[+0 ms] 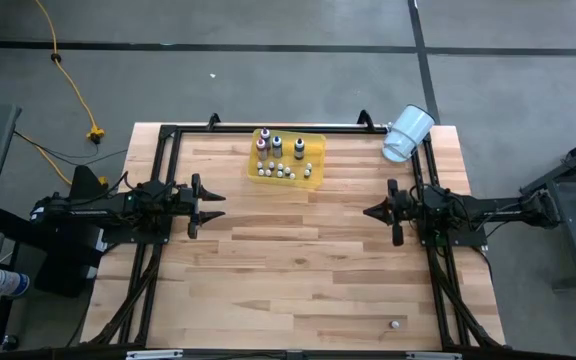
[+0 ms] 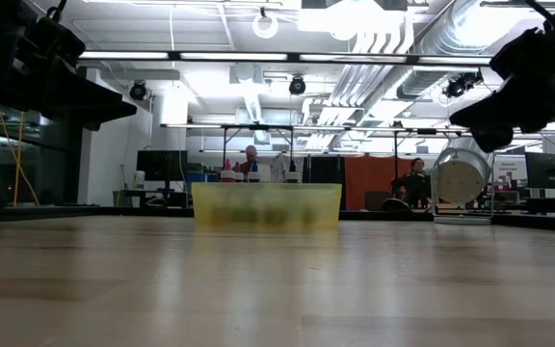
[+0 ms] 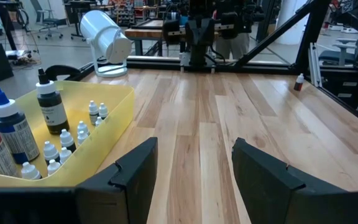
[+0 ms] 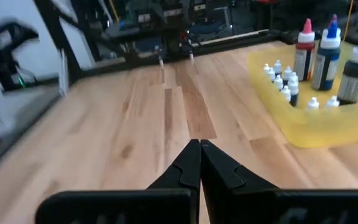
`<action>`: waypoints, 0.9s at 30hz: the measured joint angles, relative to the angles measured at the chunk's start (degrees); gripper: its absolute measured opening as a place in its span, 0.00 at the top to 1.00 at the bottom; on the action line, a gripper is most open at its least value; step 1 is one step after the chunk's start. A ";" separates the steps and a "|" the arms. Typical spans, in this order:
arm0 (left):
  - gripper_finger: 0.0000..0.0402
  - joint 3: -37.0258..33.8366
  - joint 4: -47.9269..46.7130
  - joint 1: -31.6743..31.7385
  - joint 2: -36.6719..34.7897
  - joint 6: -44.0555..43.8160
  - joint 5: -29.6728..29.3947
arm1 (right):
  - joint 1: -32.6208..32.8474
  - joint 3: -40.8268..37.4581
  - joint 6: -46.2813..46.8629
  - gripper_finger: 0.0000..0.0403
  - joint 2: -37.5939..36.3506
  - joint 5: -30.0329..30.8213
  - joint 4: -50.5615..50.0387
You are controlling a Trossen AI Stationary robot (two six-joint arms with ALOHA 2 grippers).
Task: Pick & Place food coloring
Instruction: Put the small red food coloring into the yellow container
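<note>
Bottles of food coloring [image 1: 283,158] sit together inside the translucent yellow tray [image 1: 317,177] near the far edge of the tabletop [image 1: 298,270], which I can see from above; the taller ones with red, blue and dark bodies stand upright along the tray's far side, the small whitish ones cluster on its near side. One stray small bottle [image 1: 395,324] lies alone on the tabletop near the front right corner, well apart from the tray. My left end effector [image 1: 217,204] hovers at the left side of the tabletop with its fingers spread apart and nothing between them. My right end effector [image 1: 368,211] hovers at the right side, fingers pressed together on nothing, pointing toward the left one. A white lamp stands on its base at the far right corner, beside the frame.
</note>
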 joint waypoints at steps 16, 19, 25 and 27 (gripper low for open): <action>0.51 0.04 -0.14 0.00 -0.02 0.00 0.00 | 0.14 23.22 12.78 1.00 8.97 0.14 -27.77; 0.51 0.04 -0.14 -0.02 -0.02 0.00 0.00 | 0.87 30.07 13.33 1.00 13.85 -1.47 -34.34; 0.51 0.06 -0.16 0.00 -0.02 0.00 0.00 | 4.45 40.41 15.87 1.00 23.41 -9.04 -42.19; 0.51 0.07 -0.16 0.00 -0.02 0.00 0.00 | 6.11 42.75 17.45 1.00 26.56 -12.95 -43.68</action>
